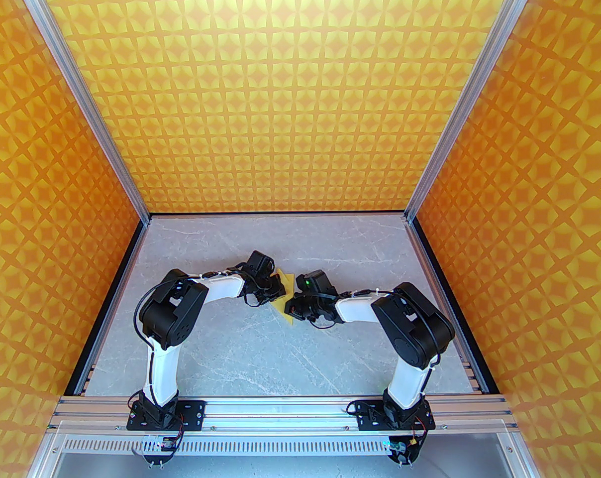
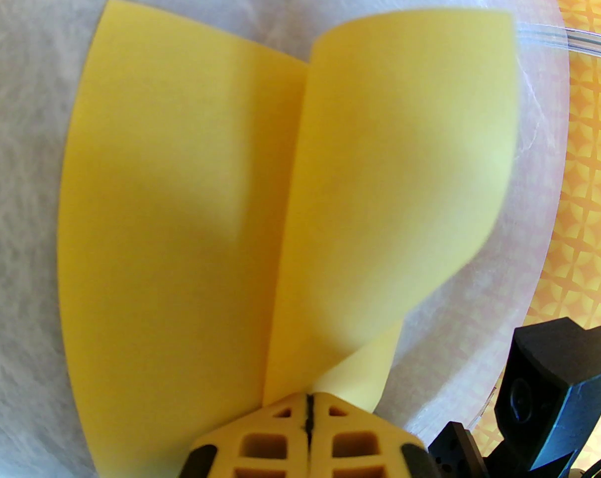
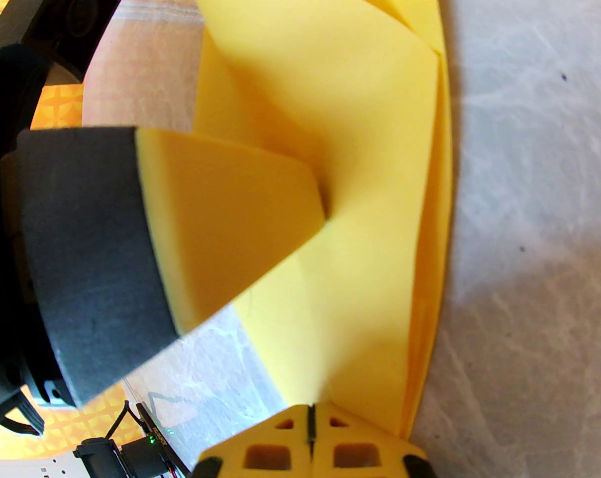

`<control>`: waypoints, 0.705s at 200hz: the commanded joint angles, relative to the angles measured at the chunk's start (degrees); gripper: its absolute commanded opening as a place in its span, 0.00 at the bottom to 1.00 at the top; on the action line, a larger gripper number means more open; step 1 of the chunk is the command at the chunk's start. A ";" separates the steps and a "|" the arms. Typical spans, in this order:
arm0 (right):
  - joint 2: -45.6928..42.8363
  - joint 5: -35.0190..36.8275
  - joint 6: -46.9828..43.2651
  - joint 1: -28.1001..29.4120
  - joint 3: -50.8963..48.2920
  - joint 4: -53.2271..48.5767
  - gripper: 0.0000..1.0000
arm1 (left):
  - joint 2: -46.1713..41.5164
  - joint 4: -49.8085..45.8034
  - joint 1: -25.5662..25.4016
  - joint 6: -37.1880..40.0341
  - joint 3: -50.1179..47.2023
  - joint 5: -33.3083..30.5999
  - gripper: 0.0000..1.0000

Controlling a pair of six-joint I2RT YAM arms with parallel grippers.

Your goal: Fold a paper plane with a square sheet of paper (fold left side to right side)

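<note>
Along the bottom edge of the top view, both arm bases are bolted to an aluminium rail (image 1: 280, 409). From there the left arm (image 1: 166, 326) and right arm (image 1: 410, 336) rise and bend inward over the grey marbled worktop (image 1: 241, 346), their ends almost meeting at mid-frame.

There the left tool (image 1: 276, 287) and right tool (image 1: 294, 307) stand nearly tip to tip. The square sheet of paper (image 1: 287, 317) lies between and under them, near the middle of the worktop. Small yellow corners of it show just above and just below the tools.

In the left wrist view, the left tool's yellow fingers are pressed together at the bottom centre. They pinch a curled edge of the sheet. From that pinch the raised flap twists up toward the upper right of the frame, while the other part of the sheet lies flat on the worktop at the left. A black part of the right arm sits in the lower right corner.

In the right wrist view, the right tool's fingers are likewise pressed together at the bottom centre, pinching the sheet's near edge. The left tool reaches in from the left of that frame and nips the lifted flap at mid-frame. Flat layers of the sheet run along the right.

Beyond the worktop stand the orange star-patterned walls (image 1: 290, 92).
</note>
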 commanded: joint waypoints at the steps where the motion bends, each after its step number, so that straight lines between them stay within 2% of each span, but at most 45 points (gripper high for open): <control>1: -1.93 -0.96 0.73 0.14 -3.69 -3.39 0.00 | 2.16 -2.87 0.21 1.23 -0.26 -2.50 0.03; 34: -3.81 -2.06 3.26 0.16 -8.05 0.92 0.00 | 2.53 -3.01 0.25 1.29 0.08 -2.52 0.03; 97: -7.90 -1.92 4.54 0.77 -14.49 1.98 0.00 | 2.35 -2.96 0.19 1.51 0.17 -2.56 0.03; 141: -13.58 -1.18 1.82 0.95 -14.05 -4.04 0.00 | 1.86 -2.99 0.21 1.60 0.11 -2.52 0.03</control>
